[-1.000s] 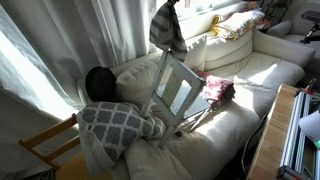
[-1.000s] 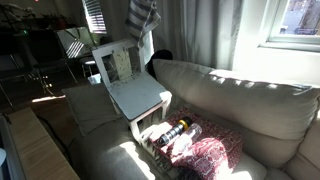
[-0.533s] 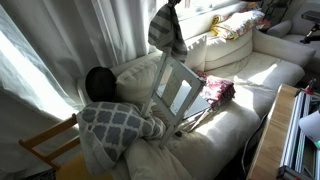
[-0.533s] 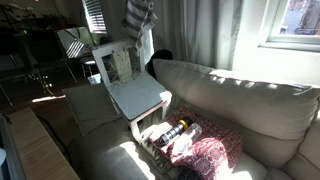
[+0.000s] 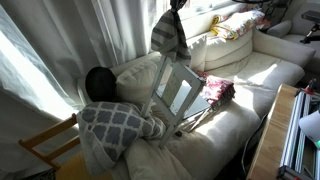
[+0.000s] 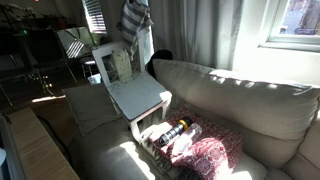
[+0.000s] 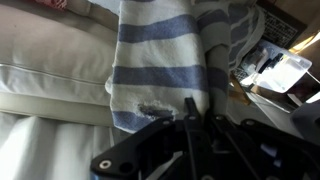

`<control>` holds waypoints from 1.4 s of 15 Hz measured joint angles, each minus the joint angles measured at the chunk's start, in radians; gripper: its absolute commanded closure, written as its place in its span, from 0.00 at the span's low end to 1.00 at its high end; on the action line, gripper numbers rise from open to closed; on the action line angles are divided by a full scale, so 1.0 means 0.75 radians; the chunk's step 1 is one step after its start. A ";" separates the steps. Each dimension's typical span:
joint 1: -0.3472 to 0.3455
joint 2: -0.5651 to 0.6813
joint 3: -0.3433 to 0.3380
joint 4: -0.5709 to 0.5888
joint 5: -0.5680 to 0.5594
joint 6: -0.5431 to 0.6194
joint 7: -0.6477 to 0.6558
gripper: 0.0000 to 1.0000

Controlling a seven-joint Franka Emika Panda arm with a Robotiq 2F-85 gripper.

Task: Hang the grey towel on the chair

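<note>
Pinching a bunched fold near the top of the striped grey towel [image 5: 168, 32] in the gripper [image 7: 200, 122]; seeing no gap between the jaws in wrist view, so reading them as clamped on cloth. Hangs straight down from the jaws, doubled on itself, lower hem just above the backrest of the white chair [image 5: 177, 92]; can't tell touching or apart in either exterior view. Seeing the chair below the jaws, slightly off to one side, tilted and propped on the sofa [image 5: 250, 70]. Expect light, limp, zero stiffness: drapes, follows wrist motion with lag, swings. Looks like a woven terry, so decent friction in the pinch, low slip risk while clamped. Not fragile. Noting a small dark mark [image 7: 150, 108] on one stripe just ahead of the jaws; stain or hole, can't tell. Fine as a carry grasp, poor as a hanging grasp: leaves nearly all the cloth on one side, below the jaws. For a stable drape, need roughly half the length either side of the backrest top. Suggest dragging the hem across the backrest, lowering beyond it, opening only after splitting the weight. Otherwise regrasp mid-length along a long edge. Watch for snagging and tipping the chair on the soft sofa, and for an uneven drape sliding off smooth painted wood.
</note>
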 measured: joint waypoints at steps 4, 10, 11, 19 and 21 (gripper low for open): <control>0.000 -0.007 -0.018 0.000 -0.034 -0.122 0.019 0.98; 0.000 -0.010 -0.026 0.000 -0.032 -0.204 0.065 0.98; 0.000 -0.011 -0.027 0.000 -0.032 -0.207 0.072 0.98; 0.015 0.010 -0.026 -0.157 0.147 -0.121 0.064 0.98; 0.017 0.012 -0.026 -0.173 0.153 -0.109 0.062 0.98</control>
